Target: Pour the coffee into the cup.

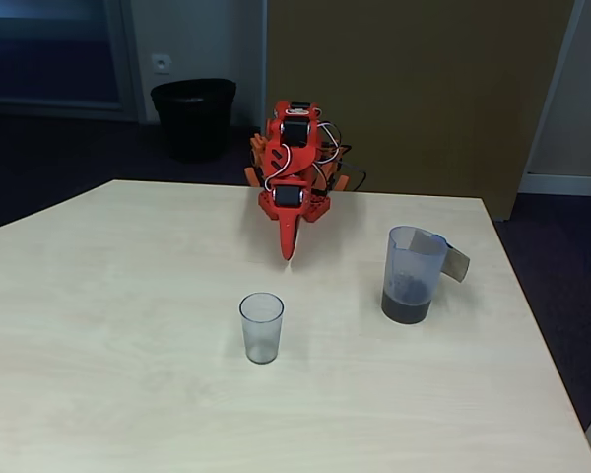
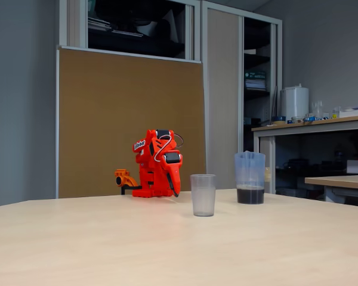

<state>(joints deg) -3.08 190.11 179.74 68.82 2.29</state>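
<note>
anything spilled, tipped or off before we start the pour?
Nothing stands out. The cup stands upright and empty near the table's middle; the jug stands upright to its right in this fixed view, coffee low inside it. No spill on the tabletop. The arm is folded at the far edge, gripper pointing down, holding nothing.

one fixed view looks down from high at the near side of the worktop (image 1: 128, 394), facing the folded arm (image 1: 294, 168) at the far edge. the other fixed view sits low, almost level with the worktop (image 2: 167, 250), looking across it. both share the arm (image 2: 157, 164), the cup (image 1: 261, 327) (image 2: 203, 195) and the jug (image 1: 412, 274) (image 2: 250, 177).
</note>
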